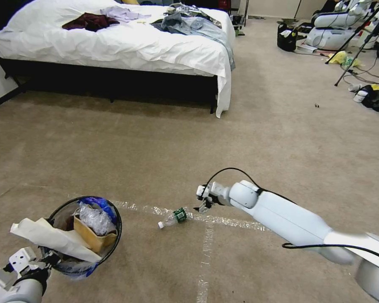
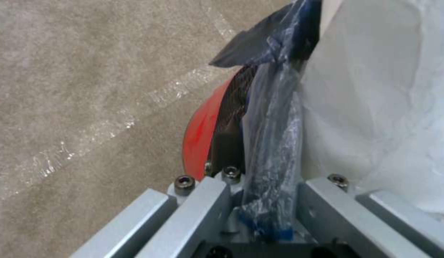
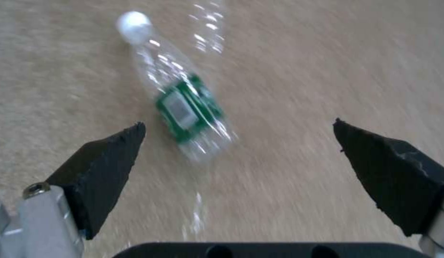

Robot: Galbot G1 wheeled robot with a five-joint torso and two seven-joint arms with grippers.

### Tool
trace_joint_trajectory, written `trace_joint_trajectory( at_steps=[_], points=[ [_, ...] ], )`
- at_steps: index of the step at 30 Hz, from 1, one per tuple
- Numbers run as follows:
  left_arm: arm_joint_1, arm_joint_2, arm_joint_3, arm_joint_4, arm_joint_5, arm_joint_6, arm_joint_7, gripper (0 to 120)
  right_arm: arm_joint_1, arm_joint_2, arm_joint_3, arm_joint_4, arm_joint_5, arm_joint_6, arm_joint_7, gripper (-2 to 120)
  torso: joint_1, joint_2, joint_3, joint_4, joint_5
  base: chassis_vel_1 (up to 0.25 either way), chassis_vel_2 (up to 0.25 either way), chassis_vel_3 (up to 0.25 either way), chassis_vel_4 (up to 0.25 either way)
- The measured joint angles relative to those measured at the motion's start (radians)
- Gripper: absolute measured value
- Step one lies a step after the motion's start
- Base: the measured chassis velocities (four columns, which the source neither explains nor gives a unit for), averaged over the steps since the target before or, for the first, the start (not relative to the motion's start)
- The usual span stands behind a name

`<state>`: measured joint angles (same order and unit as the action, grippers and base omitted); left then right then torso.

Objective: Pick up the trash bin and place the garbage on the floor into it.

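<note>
The trash bin (image 1: 118, 229), black-rimmed and lined with a blue-edged clear bag, hangs at the lower left. My left gripper (image 1: 50, 259) is shut on its near rim. In the left wrist view the rim and bag sit pinched in the left gripper (image 2: 265, 193), beside the bin's red base (image 2: 200, 132). White paper (image 1: 50, 237), a brown cardboard piece (image 1: 94, 240) and crumpled clear plastic lie in the bin. A clear green-labelled bottle (image 1: 174, 216) lies on the carpet floor (image 1: 156, 160). My right gripper (image 1: 204, 203) hovers open just right of the bottle (image 3: 184, 107), its black pads (image 3: 107, 161) spread wide.
Worn tape lines (image 1: 206, 252) cross the carpet under the bottle. A bed (image 1: 113, 46) with white sheets and strewn clothes stands at the back left. Tripods, cables and bags (image 1: 358, 42) crowd the far right.
</note>
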<state>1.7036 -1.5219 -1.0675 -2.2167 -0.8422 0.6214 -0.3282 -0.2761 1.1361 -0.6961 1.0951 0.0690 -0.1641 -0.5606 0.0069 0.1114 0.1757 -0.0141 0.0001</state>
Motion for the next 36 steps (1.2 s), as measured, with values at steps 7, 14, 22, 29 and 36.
trace_joint_trajectory(
  at_steps=[7, 14, 22, 29, 36],
  points=[
    [0.003, -0.005, -0.009, 0.000, 0.000, -0.002, 0.000, 0, 0.005, 0.101, -0.024, -0.134, -0.097, 0.114, -0.088, 100, 0.000, 0.000, 0.000, -0.0001, -0.0002, 0.000, 0.000, 0.000, 0.000],
    [0.002, -0.005, -0.007, 0.008, 0.002, -0.003, 0.001, 0, 0.014, 0.151, -0.031, -0.251, -0.147, 0.169, -0.100, 99, 0.000, 0.000, 0.000, -0.0002, -0.0002, 0.000, 0.000, 0.000, 0.000],
    [0.003, -0.004, -0.008, 0.010, 0.002, -0.004, 0.002, 0, 0.005, 0.201, -0.005, -0.359, -0.182, 0.217, -0.093, 98, 0.000, 0.000, 0.000, -0.0002, -0.0003, 0.000, 0.000, 0.000, 0.000],
    [0.006, -0.003, -0.010, 0.014, 0.001, -0.006, 0.002, 0, -0.038, 0.233, 0.020, -0.409, -0.199, 0.240, -0.068, 86, 0.000, 0.000, 0.000, -0.0002, -0.0001, 0.000, 0.000, 0.000, 0.000],
    [0.010, -0.003, -0.009, 0.015, 0.000, -0.007, 0.004, 0, -0.054, 0.264, 0.044, -0.475, -0.221, 0.279, -0.045, 85, 0.000, 0.000, 0.000, -0.0002, -0.0002, 0.000, 0.000, 0.000, 0.000]
  ],
)
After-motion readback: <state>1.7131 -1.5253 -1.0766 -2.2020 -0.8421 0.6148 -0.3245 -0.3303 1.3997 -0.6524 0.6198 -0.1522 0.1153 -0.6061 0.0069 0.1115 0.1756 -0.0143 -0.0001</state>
